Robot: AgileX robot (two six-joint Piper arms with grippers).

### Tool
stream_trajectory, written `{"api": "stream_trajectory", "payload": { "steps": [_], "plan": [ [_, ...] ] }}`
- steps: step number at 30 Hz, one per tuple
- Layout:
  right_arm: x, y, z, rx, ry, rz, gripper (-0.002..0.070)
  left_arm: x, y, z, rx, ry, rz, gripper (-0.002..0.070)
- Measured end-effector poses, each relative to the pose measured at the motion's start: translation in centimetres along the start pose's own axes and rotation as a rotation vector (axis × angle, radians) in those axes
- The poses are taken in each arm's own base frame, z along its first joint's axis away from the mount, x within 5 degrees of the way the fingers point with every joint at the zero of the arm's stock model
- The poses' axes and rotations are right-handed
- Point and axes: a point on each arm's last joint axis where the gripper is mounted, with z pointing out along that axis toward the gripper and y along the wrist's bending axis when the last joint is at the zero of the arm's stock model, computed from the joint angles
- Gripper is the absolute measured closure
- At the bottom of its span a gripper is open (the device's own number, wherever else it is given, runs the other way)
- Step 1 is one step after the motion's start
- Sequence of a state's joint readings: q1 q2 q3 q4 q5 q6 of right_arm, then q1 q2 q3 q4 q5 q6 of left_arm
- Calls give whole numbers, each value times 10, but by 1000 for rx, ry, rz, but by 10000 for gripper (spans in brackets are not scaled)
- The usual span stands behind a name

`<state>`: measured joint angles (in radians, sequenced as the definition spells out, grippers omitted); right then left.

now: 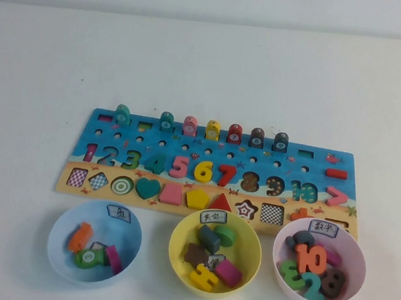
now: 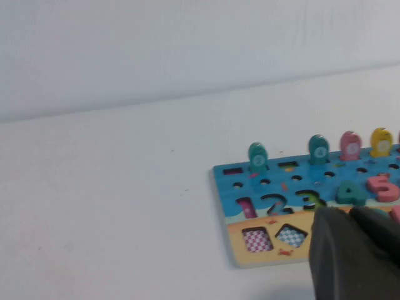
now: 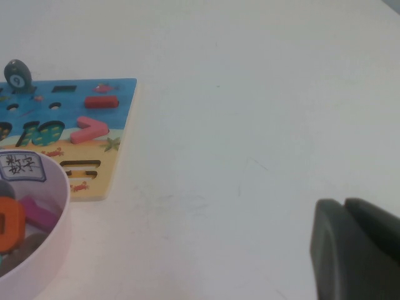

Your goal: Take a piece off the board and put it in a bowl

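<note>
- White table [image 1: 210, 64], pale wall behind its far edge.
- The board [image 1: 213, 169] lies flat at centre; three bowls stand just before its near edge: light blue bowl [image 1: 62, 250], yellow bowl [image 1: 245, 267], pink bowl [image 1: 350, 265].
- Green disc [image 1: 225, 235] rests inside the yellow bowl among other pieces.
- Left gripper [image 2: 359, 253], jaws closed and empty, hovers by the board's left end, apart from the disc.
- Right gripper [image 3: 356, 250], jaws together and empty, over bare table right of the board.

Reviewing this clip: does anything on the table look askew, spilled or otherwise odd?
Nothing stands out. The long blue-and-sandy puzzle board lies flat and roughly square to the table edge, with the light blue, yellow and pink plastic bowls upright along its near side, pieces inside them. No loose pieces show on the table.
</note>
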<state>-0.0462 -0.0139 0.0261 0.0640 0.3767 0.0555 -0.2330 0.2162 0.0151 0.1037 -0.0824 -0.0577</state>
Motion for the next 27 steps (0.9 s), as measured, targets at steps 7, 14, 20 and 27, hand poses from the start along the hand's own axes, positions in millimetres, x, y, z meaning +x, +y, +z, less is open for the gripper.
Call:
{"api": "stream_trajectory", "payload": {
  "steps": [7, 14, 20, 27],
  "plan": [
    [0, 0, 0, 0, 0, 0, 694, 13, 8, -16, -130, 54, -24, 678],
    [0, 0, 0, 0, 0, 0, 694, 29, 9, -21, -171, 217, -58, 678],
    [0, 0, 0, 2, 0, 0, 694, 31, 9, -21, -167, 241, -23, 678],
    [0, 0, 0, 2, 0, 0, 694, 31, 9, -21, -166, 241, -18, 678]
  ]
}}
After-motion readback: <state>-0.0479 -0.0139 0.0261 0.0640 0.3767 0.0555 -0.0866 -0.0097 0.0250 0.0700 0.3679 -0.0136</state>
